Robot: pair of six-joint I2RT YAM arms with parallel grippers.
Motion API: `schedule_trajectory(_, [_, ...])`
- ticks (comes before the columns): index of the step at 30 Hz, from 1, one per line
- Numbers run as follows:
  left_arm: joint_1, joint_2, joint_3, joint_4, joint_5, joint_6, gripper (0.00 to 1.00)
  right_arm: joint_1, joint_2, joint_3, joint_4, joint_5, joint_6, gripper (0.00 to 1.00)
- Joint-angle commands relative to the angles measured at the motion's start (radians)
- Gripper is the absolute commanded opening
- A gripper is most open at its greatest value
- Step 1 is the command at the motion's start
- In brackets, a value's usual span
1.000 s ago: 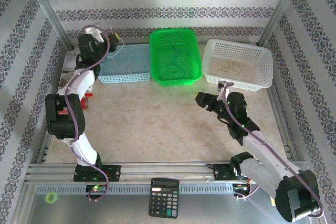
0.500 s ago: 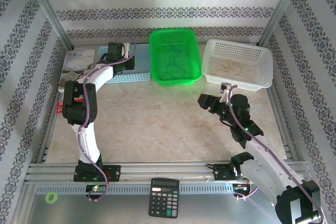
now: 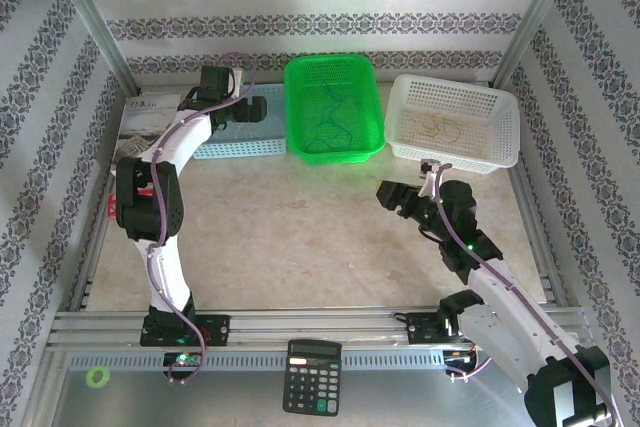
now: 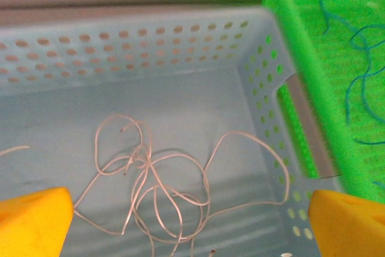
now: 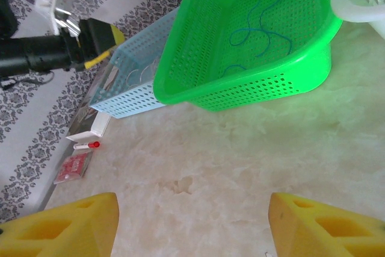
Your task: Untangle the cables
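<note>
Pale white cable (image 4: 150, 191) in loose tangled loops on blue basket (image 4: 120, 52) floor; blue cable (image 5: 264, 28) squiggles in green basket (image 5: 240, 88); tan cable (image 3: 441, 127) curled in white basket (image 3: 455, 154). Booklet (image 3: 150, 115) print too small to read. Left gripper (image 4: 192, 227) spread wide above pale cable, empty. Right gripper (image 5: 192, 221) apart over surface (image 5: 240, 161), empty.

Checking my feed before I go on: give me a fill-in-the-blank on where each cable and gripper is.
The pale cable lies in the blue basket under the ____ gripper.
The blue cable lies in the ____ basket.
The white basket holds a ____ cable.
The right gripper hangs over the table with jaws ____.
Missing: left; green; yellow-tan; open.
</note>
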Motion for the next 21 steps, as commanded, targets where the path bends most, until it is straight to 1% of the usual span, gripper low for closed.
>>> schedule_trajectory(1, [0.004,-0.103,0.028,-0.033,0.005,0.005,1.0,-0.009,-0.018,0.029,-0.015,0.021,-0.036,0.69])
schedule_trajectory(5, [0.003,-0.227,-0.052,0.023,0.053,-0.029,1.0,-0.015,-0.012,0.045,-0.047,0.043,-0.065,0.79])
schedule_trajectory(9, [0.003,-0.391,-0.207,0.107,0.09,-0.071,1.0,-0.019,0.007,0.062,-0.085,0.076,-0.099,0.98])
schedule_trajectory(12, [0.003,-0.529,-0.359,0.17,0.093,-0.09,1.0,-0.021,0.016,0.075,-0.116,0.121,-0.134,0.98])
schedule_trajectory(14, [0.002,-0.615,-0.457,0.193,0.071,-0.089,1.0,-0.023,0.027,0.088,-0.142,0.182,-0.169,0.98])
schedule_trajectory(17, [0.002,-0.748,-0.624,0.236,0.022,-0.071,1.0,-0.022,0.057,0.098,-0.157,0.337,-0.201,0.98])
schedule_trajectory(21, [0.003,-0.921,-0.855,0.355,-0.041,-0.053,1.0,-0.022,0.111,0.073,-0.087,0.524,-0.315,0.98])
